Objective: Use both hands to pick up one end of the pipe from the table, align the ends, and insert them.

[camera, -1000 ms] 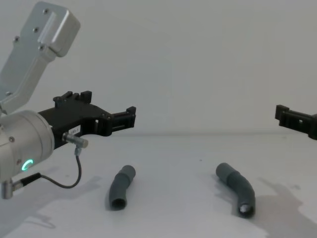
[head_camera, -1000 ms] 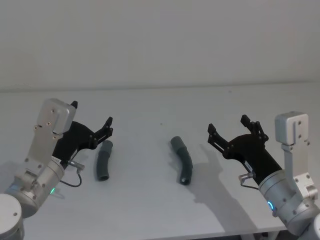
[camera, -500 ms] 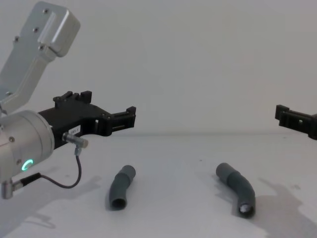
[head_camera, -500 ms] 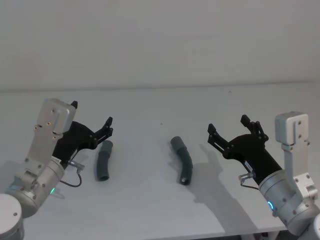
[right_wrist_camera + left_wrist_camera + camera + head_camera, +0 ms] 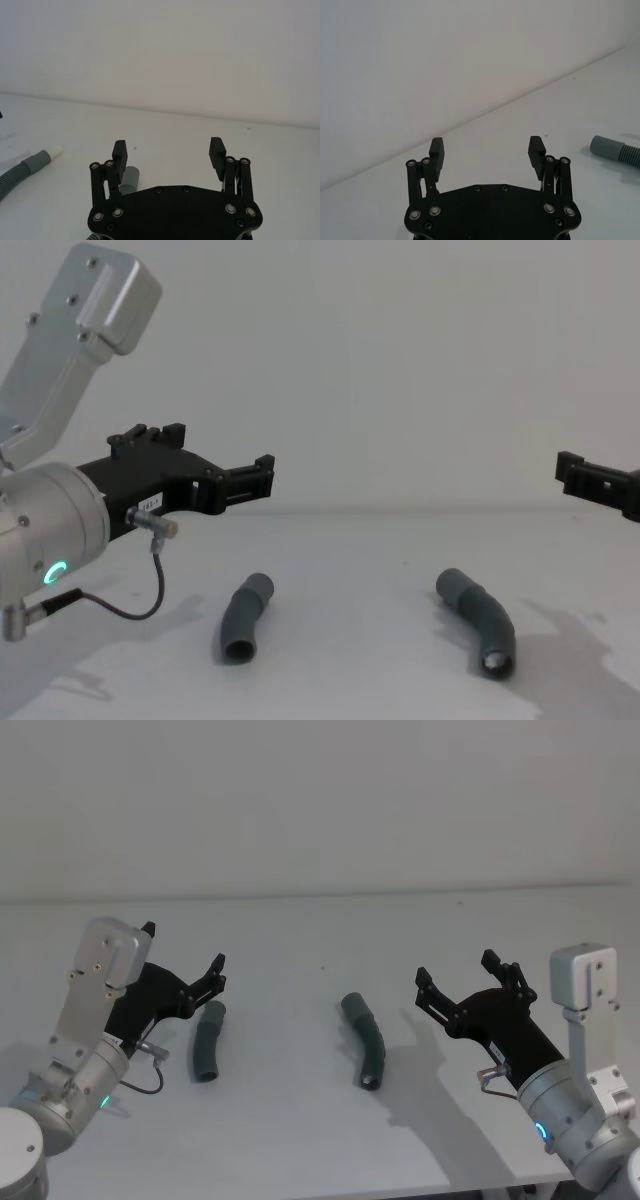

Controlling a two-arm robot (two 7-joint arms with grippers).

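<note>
Head view had both bits of pipe lying on the white table [image 5: 300, 1140], well apart: the shorter hose piece [image 5: 208, 1040] just beside the left gripper [image 5: 184, 946], the longer hose piece [image 5: 366, 1040] nearer the right gripper [image 5: 456, 967]. Both grippers hovered above the table, jaws spread wide and holding nothing. I'd say pickup hadn't started; next each needed to drop onto its piece. Bare pale wall [image 5: 320, 810] behind.

We see a smooth, matt white table [image 5: 300, 1130]. At its 9 and 3 o'clock, the left gripper [image 5: 183, 948] and right gripper [image 5: 456, 967] are matt black plastic. The left arm [image 5: 98, 975] and right arm [image 5: 585, 982] are satin silver metal. The shorter pipe piece [image 5: 208, 1042] and longer pipe piece [image 5: 366, 1038] look dull grey, ribbed between smooth cuffs [image 5: 606, 146].
</note>
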